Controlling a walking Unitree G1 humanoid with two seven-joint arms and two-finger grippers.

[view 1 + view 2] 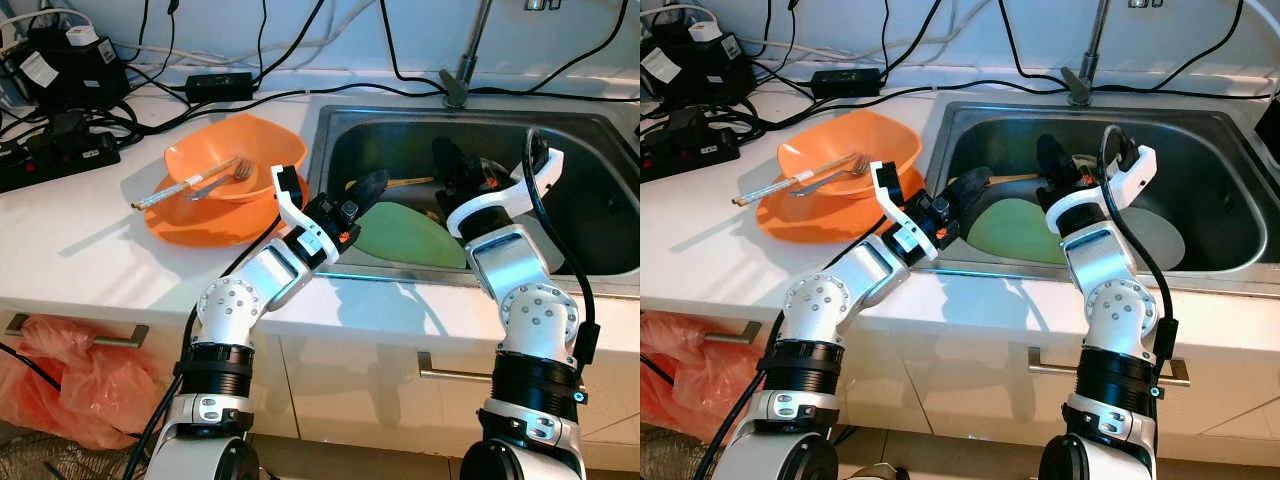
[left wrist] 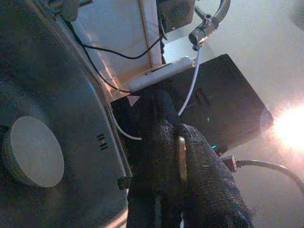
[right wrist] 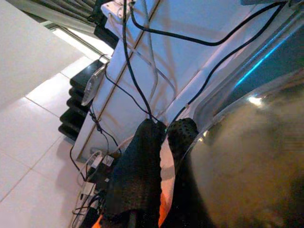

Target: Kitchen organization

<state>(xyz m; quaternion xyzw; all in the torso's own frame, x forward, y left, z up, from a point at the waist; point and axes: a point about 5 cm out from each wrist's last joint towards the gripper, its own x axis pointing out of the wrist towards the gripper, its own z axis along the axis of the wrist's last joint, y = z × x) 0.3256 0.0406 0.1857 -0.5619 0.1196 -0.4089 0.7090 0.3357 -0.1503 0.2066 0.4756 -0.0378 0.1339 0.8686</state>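
Down in the steel sink (image 1: pixel 600 150), both arms reached over the front rim. The left gripper (image 1: pixel 368 188) sat at about nine o'clock in the basin, its black fingers pressed together on a thin wooden stick (image 1: pixel 410 182) that ran toward the right; the left wrist view showed a pale sliver pinched between the closed fingertips (image 2: pixel 190 152). Just below it, at six o'clock, a green plate (image 1: pixel 410 235) lay flat in the basin. The right gripper (image 1: pixel 455 165) stood near the basin's centre, fingers pointing toward the twelve o'clock wall, drawn narrow with the two tips side by side in the right wrist view; whether they held anything, I could not tell. A pale round plate (image 1: pixel 1155 235) lay at roughly four o'clock in the sink, partly behind the right forearm.

On the white counter (image 1: pixel 70 250), at nine o'clock from the sink, an orange bowl (image 1: pixel 235 150) rested on an orange plate (image 1: pixel 200 225), with a fork (image 1: pixel 220 180) and chopsticks (image 1: pixel 165 193) lying across the bowl. Black power strips (image 1: pixel 60 155) and cables (image 1: pixel 300 60) crowded the ten o'clock corner, and the tap (image 1: pixel 465 60) rose at twelve.
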